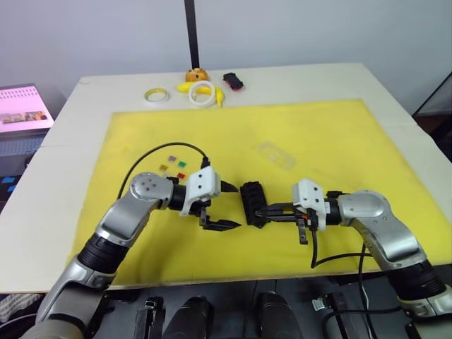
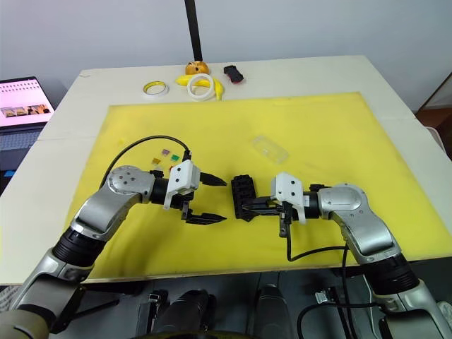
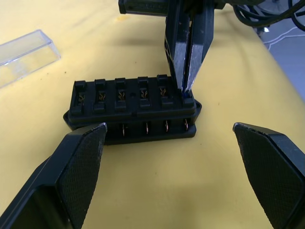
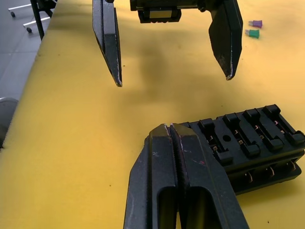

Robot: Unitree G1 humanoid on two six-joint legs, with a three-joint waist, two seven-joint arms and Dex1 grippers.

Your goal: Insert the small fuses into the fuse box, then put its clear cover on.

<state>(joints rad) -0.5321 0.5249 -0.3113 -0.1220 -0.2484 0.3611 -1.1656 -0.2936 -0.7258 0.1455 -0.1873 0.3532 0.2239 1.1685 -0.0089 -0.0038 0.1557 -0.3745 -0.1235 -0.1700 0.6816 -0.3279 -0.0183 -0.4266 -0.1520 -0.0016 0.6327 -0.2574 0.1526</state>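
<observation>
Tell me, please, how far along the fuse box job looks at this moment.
Early stage. The right gripper, fingers closed, has its tips at an end slot of the fuse box, a speck of blue between them, possibly a fuse going in. The other visible slots look empty. The left gripper waits open beside the box. Several small fuses lie on the mat, and the clear cover is still off.

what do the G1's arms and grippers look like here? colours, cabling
Both arms are silver-grey metal with black joint sections. Each wrist carries a white housing. The left gripper and right gripper each have two black tapered fingers; the left's pads are finely textured. A black cable loops over the left forearm, another hangs under the right wrist.
</observation>
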